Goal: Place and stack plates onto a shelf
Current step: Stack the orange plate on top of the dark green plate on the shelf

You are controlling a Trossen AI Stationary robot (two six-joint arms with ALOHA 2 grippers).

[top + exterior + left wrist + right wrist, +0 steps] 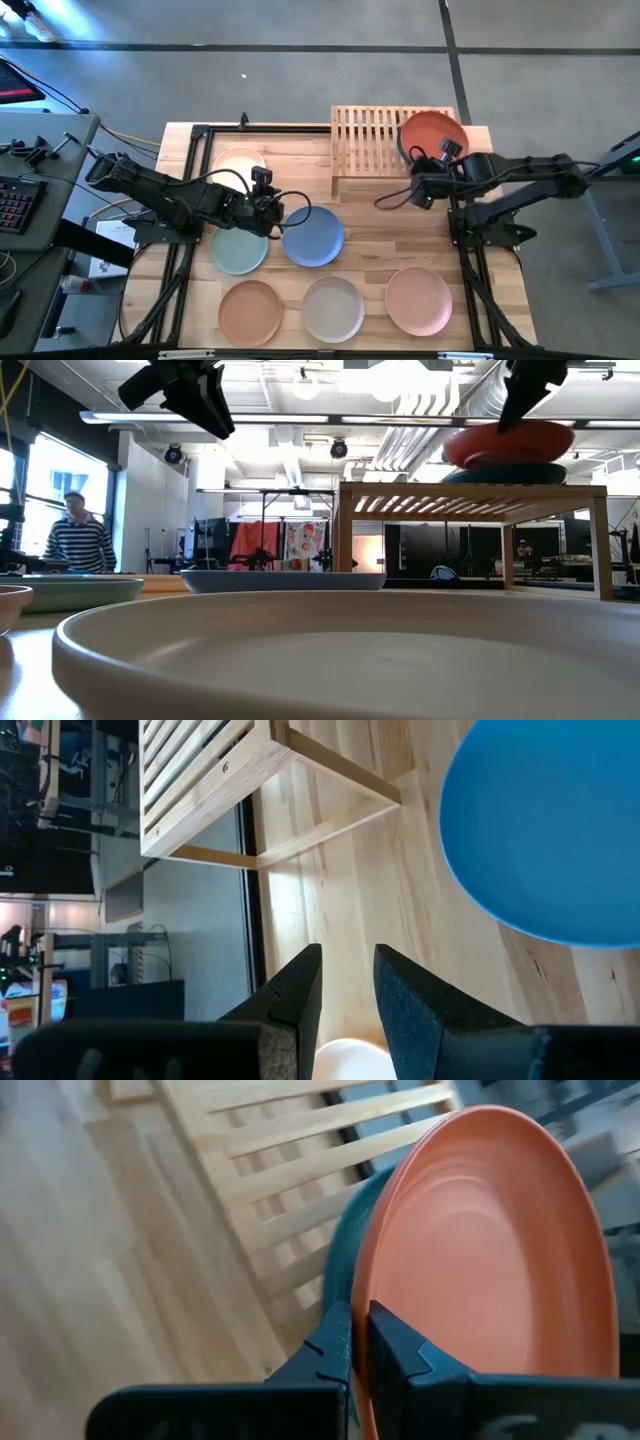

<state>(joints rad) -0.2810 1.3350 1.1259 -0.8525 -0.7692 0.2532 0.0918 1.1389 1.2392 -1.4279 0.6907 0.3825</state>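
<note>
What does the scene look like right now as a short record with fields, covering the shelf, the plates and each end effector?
shelf: slatted wood rack at the table's far side
on shelf: red-orange plate tilted over teal plate, at the shelf's right end
right end effector: shut on the red-orange plate's rim
left end effector: above the table between cream plate and blue plate, holding nothing, fingers slightly apart
on table: also green plate, terracotta plate, beige plate, pink plate
</note>
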